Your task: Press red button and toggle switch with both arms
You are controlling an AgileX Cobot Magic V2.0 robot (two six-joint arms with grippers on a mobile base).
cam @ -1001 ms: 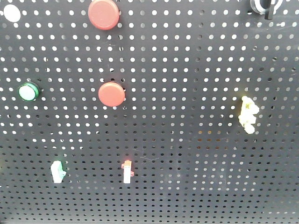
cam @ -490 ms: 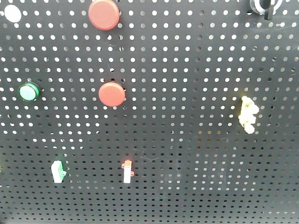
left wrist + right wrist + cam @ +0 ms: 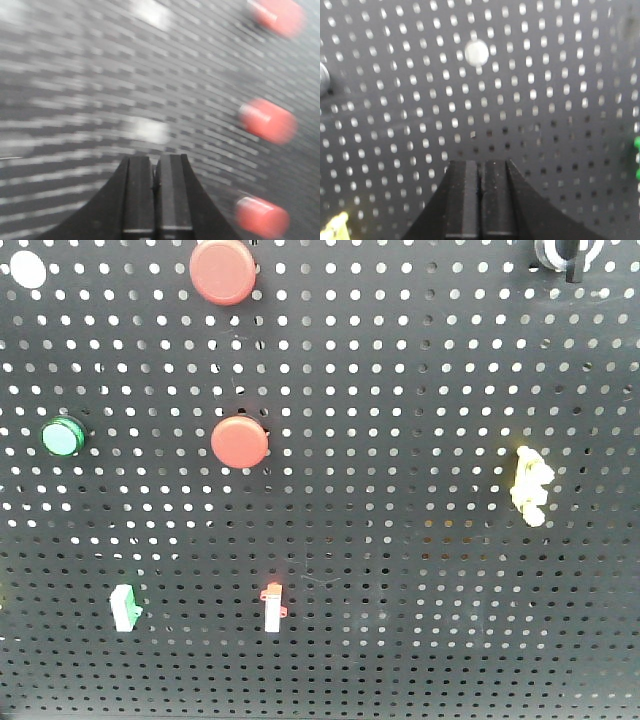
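So, step: approach; drive left gripper (image 3: 155, 175) square onto red button (image 3: 222, 270), press along its axis
Jaws: left gripper and right gripper (image 3: 481, 182) both closed flat, empty
Red button: top of front view, left of centre; face toward camera
Toggle switch (image 3: 565, 252): upper right corner, cropped; lever roughly vertical, tip down; nudge it sideways
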